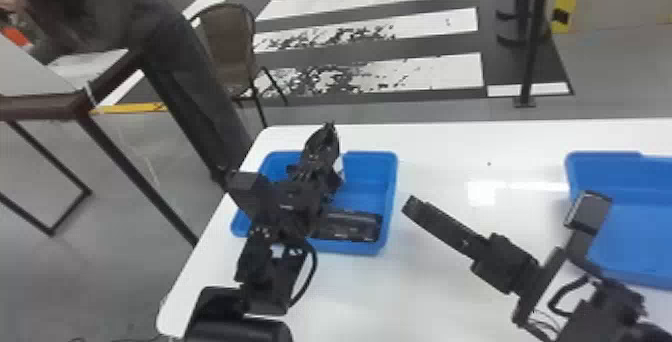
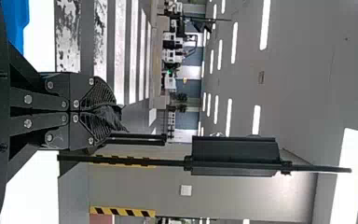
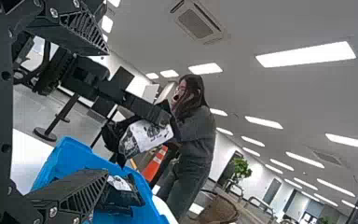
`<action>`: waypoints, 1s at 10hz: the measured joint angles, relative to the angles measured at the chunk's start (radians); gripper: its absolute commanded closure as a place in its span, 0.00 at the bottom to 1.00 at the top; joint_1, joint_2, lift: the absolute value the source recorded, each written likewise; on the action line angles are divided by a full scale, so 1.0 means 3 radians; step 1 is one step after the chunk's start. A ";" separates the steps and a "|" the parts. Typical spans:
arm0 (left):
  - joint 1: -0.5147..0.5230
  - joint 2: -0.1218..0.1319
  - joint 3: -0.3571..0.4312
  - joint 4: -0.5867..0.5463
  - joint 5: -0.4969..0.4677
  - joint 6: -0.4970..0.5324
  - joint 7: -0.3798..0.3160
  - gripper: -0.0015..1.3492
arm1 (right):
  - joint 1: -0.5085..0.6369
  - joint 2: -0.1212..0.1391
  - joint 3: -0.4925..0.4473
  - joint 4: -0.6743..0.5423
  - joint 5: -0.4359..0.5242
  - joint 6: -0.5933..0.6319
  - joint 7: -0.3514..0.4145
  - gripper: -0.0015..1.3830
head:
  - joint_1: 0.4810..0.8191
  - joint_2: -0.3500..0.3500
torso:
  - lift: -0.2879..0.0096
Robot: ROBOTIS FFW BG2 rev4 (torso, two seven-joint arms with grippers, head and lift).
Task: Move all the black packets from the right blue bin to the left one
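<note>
My left gripper is above the left blue bin, shut on a black packet. In the left wrist view its fingers meet at the left gripper, pinching dark material. The right wrist view shows the held black packet with its white label, hanging from the left gripper. Another black packet lies inside the left bin, near its front edge. My right gripper is over the table between the bins; in its wrist view the right gripper has its fingers wide apart, nothing between them.
The right blue bin stands at the right of the white table, partly behind the right arm. Beyond the table's left side are a chair and a dark-framed table.
</note>
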 measured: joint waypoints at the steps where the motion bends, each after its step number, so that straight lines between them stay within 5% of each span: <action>1: -0.0085 0.0015 -0.0026 0.0180 0.0067 -0.0065 0.0000 0.22 | 0.0002 0.0008 -0.0003 -0.0001 -0.0027 0.0000 0.0000 0.10 | 0.63 1.00 | 0.50; 2: -0.0107 0.0026 -0.0054 0.0264 0.0195 -0.0136 -0.0002 0.00 | 0.0016 0.0011 -0.0027 -0.0015 -0.0015 0.0000 0.0000 0.10 | 0.63 1.00 | 0.50; 5: -0.0042 0.0046 -0.0152 0.0288 0.0543 -0.0453 -0.0082 0.23 | 0.0136 0.0023 -0.0325 -0.0140 0.0219 0.0000 0.0003 0.10 | 0.63 0.97 | 0.50; 7: 0.0108 0.0044 -0.0205 0.0243 0.0794 -0.0908 -0.0119 0.24 | 0.0255 0.0052 -0.0638 -0.0280 0.0531 -0.0128 0.0002 0.10 | 0.63 0.93 | 0.50; 10: 0.0507 0.0001 -0.0208 -0.0141 0.0766 -0.1342 -0.0062 0.24 | 0.0593 0.0110 -0.1278 -0.0604 0.1204 -0.0423 -0.0008 0.09 | 0.63 0.82 | 0.50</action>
